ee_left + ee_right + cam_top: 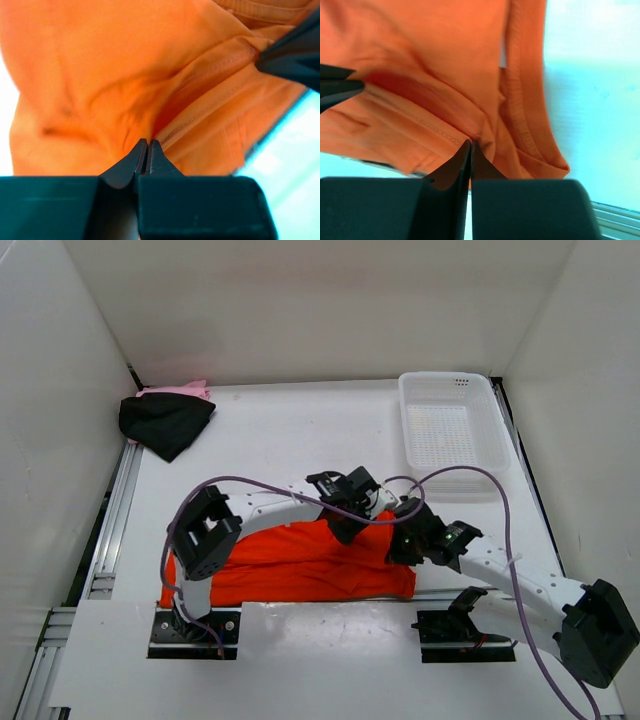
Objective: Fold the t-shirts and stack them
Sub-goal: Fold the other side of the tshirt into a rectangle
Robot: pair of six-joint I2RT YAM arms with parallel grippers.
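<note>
Now left gripper [147, 147] pinches shut on a seam fold of the orange t-shirt [300, 565], which lies lower centre of the top view; right gripper [470, 149] clamps the same shirt's edge. Best to lift both evenly, edge taut, so neither pinch slips.

Standing here, I can't read a single word, number or brand anywhere. The orange t-shirt [300, 565] shows only plain cloth and stitched seams up close, and the white basket [404, 412] is bare unmarked mesh.
</note>
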